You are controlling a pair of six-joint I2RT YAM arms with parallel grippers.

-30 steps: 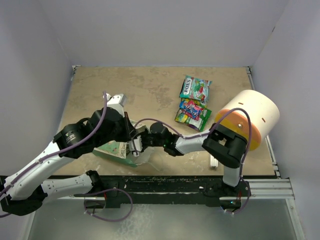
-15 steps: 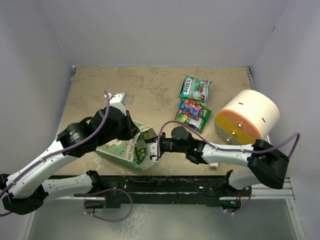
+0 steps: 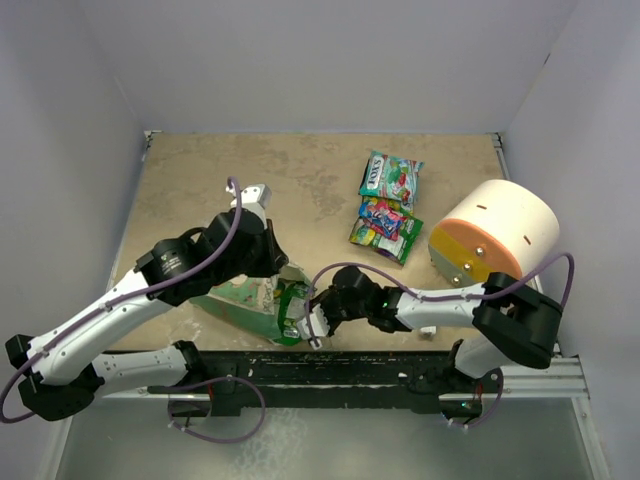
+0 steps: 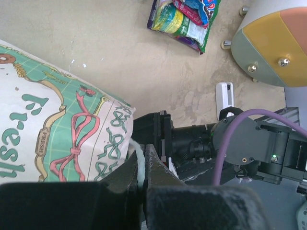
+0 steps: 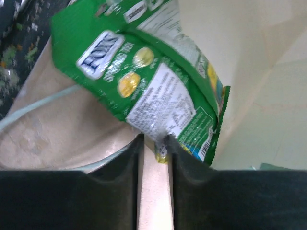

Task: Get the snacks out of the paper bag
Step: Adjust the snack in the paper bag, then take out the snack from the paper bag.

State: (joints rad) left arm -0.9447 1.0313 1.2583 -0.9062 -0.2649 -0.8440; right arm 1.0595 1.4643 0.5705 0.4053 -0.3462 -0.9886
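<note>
Your left pincer (image 4: 143, 165) is clamped shut on the string handle of the paper bag (image 4: 57, 129), near the front edge of the tabletop (image 3: 300, 180). Your right pincer (image 5: 154, 143) is slightly open at a green packet (image 5: 144, 81) at the bag's mouth. More snacks (image 3: 388, 205) lie further right, beside the cream cylinder (image 3: 495, 240).

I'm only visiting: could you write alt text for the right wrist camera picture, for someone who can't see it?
Close up, the right gripper, two dark fingers at the bottom edge, is slightly open at the edge of a glossy green candy packet with white lettering. Behind and to the right of the packet spreads the white inside of a paper bag.
</note>
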